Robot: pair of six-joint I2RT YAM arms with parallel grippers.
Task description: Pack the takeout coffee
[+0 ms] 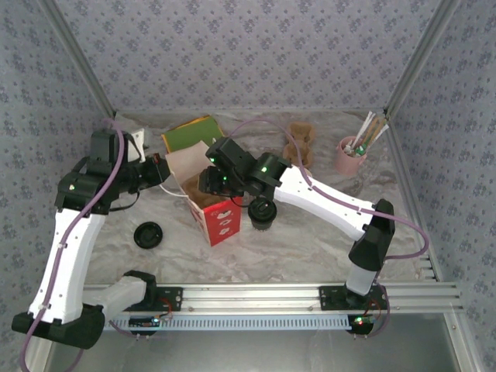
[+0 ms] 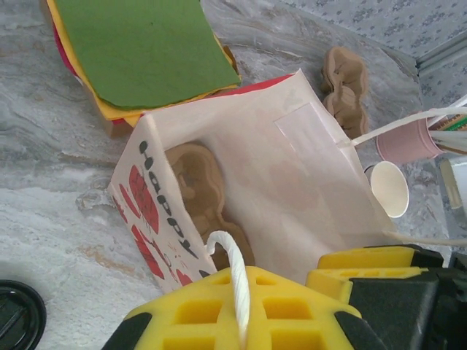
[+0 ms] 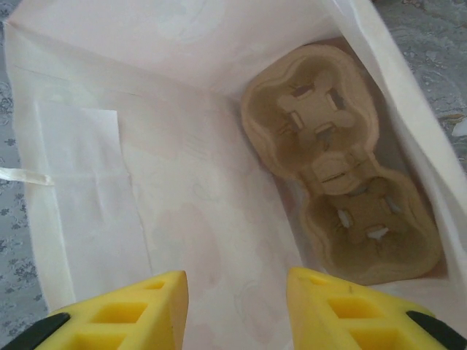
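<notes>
1. The takeout coffee (image 1: 263, 214) stands upright on the marbled tabletop (image 1: 310, 240), just to the right of the paper bag (image 1: 219, 219) and outside it, partly under the right arm.
2. From the left wrist, another cup's mouth is uncovered and its inside is white.
3. The red-and-white bag stands open near the middle of the tabletop, its mouth tipped toward the right arm.
4. The left pincer (image 1: 157, 172) is clamped together on the bag's white rope handle (image 2: 235, 277), which runs between its yellow fingers (image 2: 197, 313).
5. The right pincer (image 3: 237, 306) sits at the bag's mouth and looks inside. Its 2 yellow fingers (image 3: 131, 313) are apart with nothing between them.
6. A brown cardboard cup carrier (image 3: 339, 189) with 2 wells lies at the bottom of the bag, against 1 side wall.
7. A stack of spare carriers (image 1: 299, 143) lies behind the bag, toward the back wall.
8. A pink cup (image 1: 349, 156) holding sticks and straws stands at the far right.
9. A black lid (image 1: 148, 235) lies flat on the tabletop to the left of the bag, well apart from the coffee.
10. A green sheet (image 1: 190, 133) over a yellow one lies behind the bag at the back left.
</notes>
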